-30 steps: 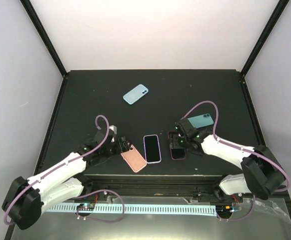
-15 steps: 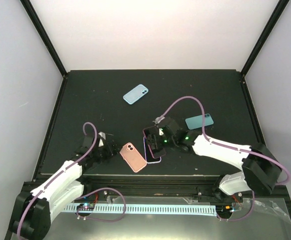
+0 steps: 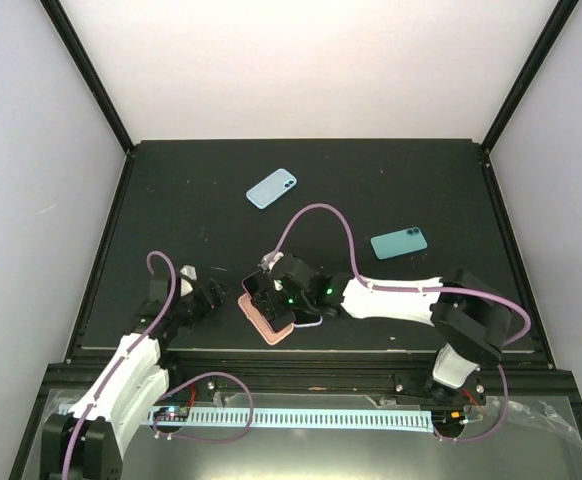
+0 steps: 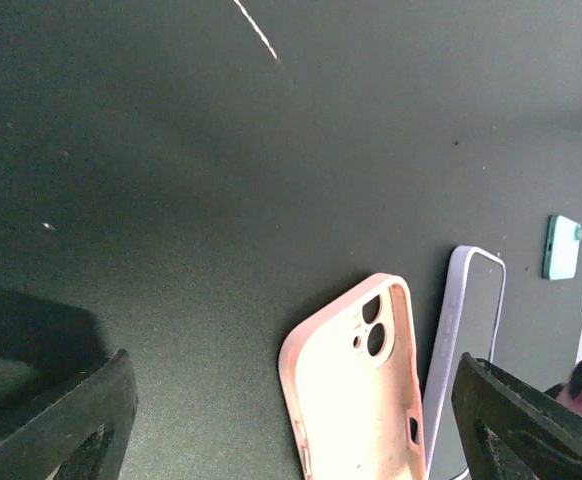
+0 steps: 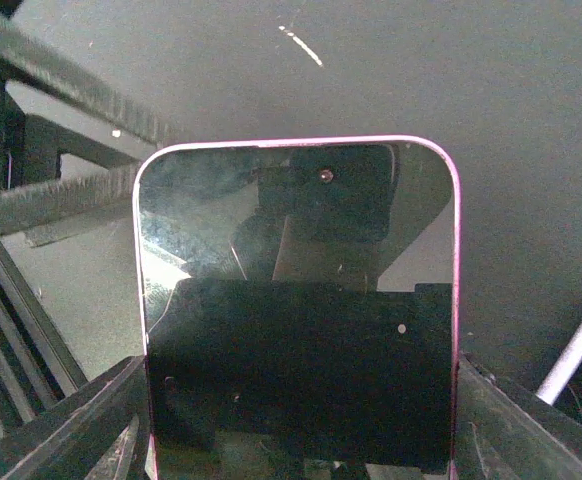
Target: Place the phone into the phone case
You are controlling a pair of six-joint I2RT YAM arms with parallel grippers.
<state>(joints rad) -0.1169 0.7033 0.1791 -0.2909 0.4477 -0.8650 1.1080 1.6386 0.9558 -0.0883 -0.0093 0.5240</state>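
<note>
Two end effectors, both further left than half a second ago. The right end effector [image 3: 274,296], clamped on the sides of the pink-edged phone [image 5: 296,300], has moved from above the lilac case [image 4: 468,340] to over the pink case [image 4: 356,385] by the table's [image 3: 371,180] near edge. The left end effector [image 3: 203,298], jaws wide apart and empty, has drawn back leftward, apart from the pink case.

Black table [image 3: 171,210]: light blue phone [image 3: 271,188] back-up at far centre; teal phone [image 3: 399,243] back-up, nearer, right, well apart.
</note>
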